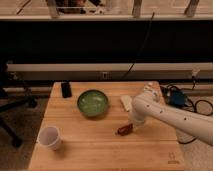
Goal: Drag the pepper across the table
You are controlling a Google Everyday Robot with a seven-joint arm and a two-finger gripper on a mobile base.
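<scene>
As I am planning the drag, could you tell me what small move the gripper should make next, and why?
Probably a short slide of the pepper leftward in view along the table. The gripper sits low at the pepper's right end, and bare wood lies left of it, with the green bowl farther back and the white cup well aside.
</scene>
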